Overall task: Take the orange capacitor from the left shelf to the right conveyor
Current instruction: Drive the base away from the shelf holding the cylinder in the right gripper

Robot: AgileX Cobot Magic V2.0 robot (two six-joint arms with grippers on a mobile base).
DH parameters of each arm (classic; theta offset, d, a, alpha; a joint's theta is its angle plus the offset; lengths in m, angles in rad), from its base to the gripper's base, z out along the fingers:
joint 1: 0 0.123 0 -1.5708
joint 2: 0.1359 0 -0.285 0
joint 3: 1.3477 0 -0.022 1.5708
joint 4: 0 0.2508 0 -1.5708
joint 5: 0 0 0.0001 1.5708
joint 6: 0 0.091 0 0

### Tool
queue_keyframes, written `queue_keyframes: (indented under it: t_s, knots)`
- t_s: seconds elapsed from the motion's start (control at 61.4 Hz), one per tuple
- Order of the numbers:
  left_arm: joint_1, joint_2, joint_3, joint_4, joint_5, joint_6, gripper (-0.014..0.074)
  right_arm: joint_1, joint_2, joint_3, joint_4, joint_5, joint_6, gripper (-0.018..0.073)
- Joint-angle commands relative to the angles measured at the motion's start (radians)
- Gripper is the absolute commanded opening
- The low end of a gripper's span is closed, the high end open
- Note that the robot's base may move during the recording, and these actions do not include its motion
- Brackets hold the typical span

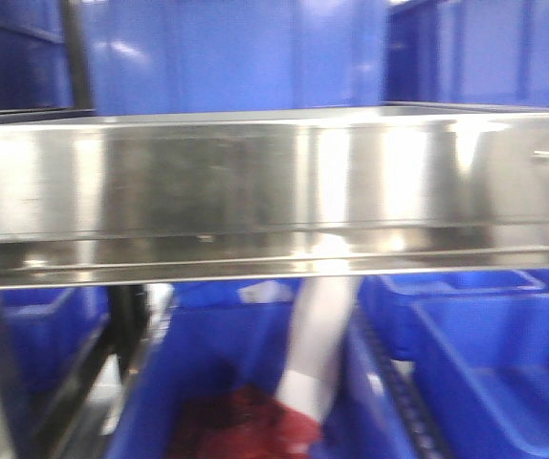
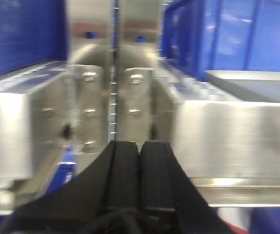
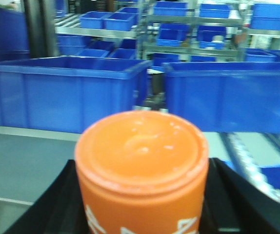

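- The right gripper (image 3: 143,168) gripped the orange capacitor (image 3: 141,146). Its black fingers (image 3: 57,200) flanked the can at 9 and 3 o'clock, and the contact itself was hidden behind the can's body.
- The capacitor stood upright, its rimmed top in the lower middle of the right wrist view. The white print at 6 o'clock was cropped and unreadable.
- Beyond it, from 10 to 2 o'clock, blue bins (image 3: 67,92) sat side by side, soft with blur.
- The left gripper (image 2: 140,165) had its jaws pressed together, with nothing between them.
- Ahead of it, the left shelf (image 2: 232,131) showed smeared steel faces with bolts, blue bins and a grey tray.
- In the front view the shelf spanned 9 to 3 o'clock. Below it, at 6 o'clock, a white-and-red shape (image 1: 315,359) was too blurred to identify.
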Motion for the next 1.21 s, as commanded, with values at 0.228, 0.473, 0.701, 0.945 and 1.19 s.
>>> queue_keyframes:
  t_s: [0.228, 0.473, 0.701, 0.945, 1.19]
  knots:
    - [-0.007, -0.011, -0.006, -0.002, -0.087, -0.001, -0.0127, -0.006, 0.011, -0.037, -0.015, -0.089, -0.002, 0.0075]
    - [-0.007, -0.011, -0.006, -0.002, -0.087, -0.001, -0.0127, -0.006, 0.011, -0.037, -0.015, -0.089, -0.002, 0.0075]
    - [-0.007, -0.011, -0.006, -0.002, -0.087, -0.001, -0.0127, -0.006, 0.011, -0.037, -0.015, -0.089, -0.002, 0.0075]
    - [-0.007, -0.011, -0.006, -0.002, -0.087, -0.001, -0.0127, -0.006, 0.011, -0.037, -0.015, -0.090, -0.002, 0.0075]
    - [-0.007, -0.011, -0.006, -0.002, -0.087, -0.001, -0.0127, -0.006, 0.011, -0.037, -0.015, -0.090, -0.002, 0.0075]
